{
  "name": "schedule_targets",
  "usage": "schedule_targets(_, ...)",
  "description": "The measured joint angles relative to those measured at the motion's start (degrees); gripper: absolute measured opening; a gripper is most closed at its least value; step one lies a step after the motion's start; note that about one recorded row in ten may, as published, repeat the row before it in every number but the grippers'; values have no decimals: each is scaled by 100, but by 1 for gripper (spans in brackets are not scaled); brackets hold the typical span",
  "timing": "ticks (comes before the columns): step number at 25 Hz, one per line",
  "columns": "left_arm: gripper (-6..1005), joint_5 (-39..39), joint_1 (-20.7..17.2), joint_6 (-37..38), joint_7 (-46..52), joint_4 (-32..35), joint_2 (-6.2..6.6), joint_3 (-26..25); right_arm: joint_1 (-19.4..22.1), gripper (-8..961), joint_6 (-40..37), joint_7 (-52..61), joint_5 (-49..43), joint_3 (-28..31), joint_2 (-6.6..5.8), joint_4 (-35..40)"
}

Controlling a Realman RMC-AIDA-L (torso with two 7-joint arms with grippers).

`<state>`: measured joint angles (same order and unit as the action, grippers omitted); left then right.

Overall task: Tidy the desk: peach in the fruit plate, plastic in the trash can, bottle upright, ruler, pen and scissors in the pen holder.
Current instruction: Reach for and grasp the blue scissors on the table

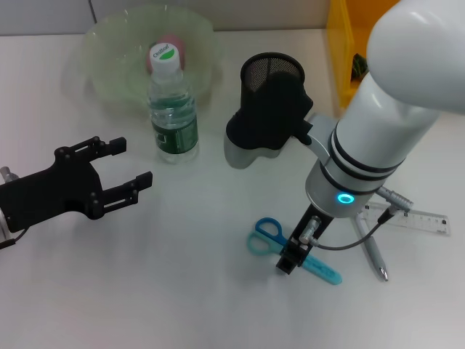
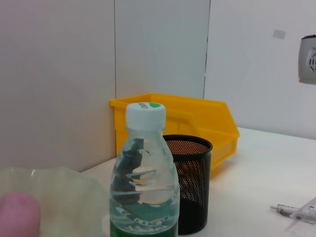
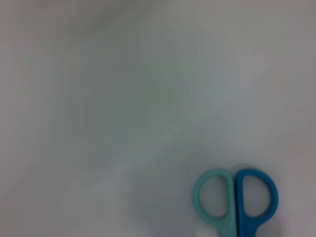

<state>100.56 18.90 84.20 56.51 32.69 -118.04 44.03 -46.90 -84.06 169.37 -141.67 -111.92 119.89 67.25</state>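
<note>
The water bottle (image 1: 174, 109) stands upright in front of the pale green fruit plate (image 1: 109, 65), which holds the pink peach (image 1: 173, 45). The black mesh pen holder (image 1: 270, 87) stands mid-table. Blue and teal scissors (image 1: 266, 234) lie flat on the table. My right gripper (image 1: 293, 256) is down over their blade just behind the handles. The right wrist view shows only the handles (image 3: 236, 198). A silver pen (image 1: 373, 251) and a clear ruler (image 1: 413, 219) lie to the right of the arm. My left gripper (image 1: 131, 163) is open and empty, left of the bottle.
A yellow bin (image 1: 340, 51) stands at the back right behind the pen holder, with something dark inside. The left wrist view shows the bottle (image 2: 144, 173), pen holder (image 2: 191, 187), bin (image 2: 187, 121) and plate (image 2: 59, 197). My right arm hides part of the table.
</note>
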Motion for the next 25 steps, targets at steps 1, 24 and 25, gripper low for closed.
schedule_targets(1,752,0,0,0,0,0,0,0,3,500,7,0,0,-13,0,-13)
schedule_targets(24,752,-2,9,-71,0,0,0,0,39,390,68,0,-1,-116,0,-16)
schedule_targets(25,753,-2,9,-70,0,0,0,0,40,368,68,0,-1,-119,0,-17)
